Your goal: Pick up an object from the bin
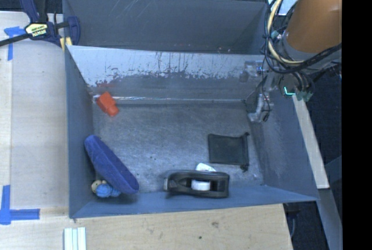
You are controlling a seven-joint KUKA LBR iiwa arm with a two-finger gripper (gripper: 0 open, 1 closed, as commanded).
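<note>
My gripper (258,106) hangs at the bin's right side, near the back wall and above the floor, with nothing seen in it. Closest to it is a flat dark square pad (227,149), lying on the floor below and to its left. In front of that pad, a black tape dispenser (197,183) holding a white roll rests along the front wall. A small white scrap (204,167) shows just behind the dispenser.
A small orange block (107,103) lies at the back left. A long blue padded object (110,164) leans in the front left corner, with a small yellow and blue toy (102,189) beside it. The arm's orange cover and cables hang over the right rim.
</note>
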